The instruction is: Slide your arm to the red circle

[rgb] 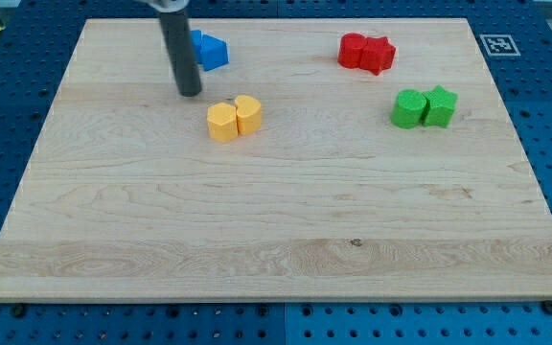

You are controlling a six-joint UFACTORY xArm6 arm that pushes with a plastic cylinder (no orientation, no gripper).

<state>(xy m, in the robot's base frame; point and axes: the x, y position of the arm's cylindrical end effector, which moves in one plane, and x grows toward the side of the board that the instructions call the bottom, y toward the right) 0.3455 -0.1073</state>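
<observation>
Resting my tip [190, 92] beside blue block [210, 50], far from red circle [354, 50].

There are two red blocks [366, 52] side by side; two green blocks [424, 107]; two yellow blocks [234, 118]; two blue blocks [209, 50] that show; one dark rod [180, 48]; one wooden board [276, 240].

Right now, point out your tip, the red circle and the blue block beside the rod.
my tip [190, 93]: camera view, rod's very lower end.
red circle [353, 50]: camera view, its top face.
blue block [212, 50]: camera view, its visible top, right of the rod.
</observation>
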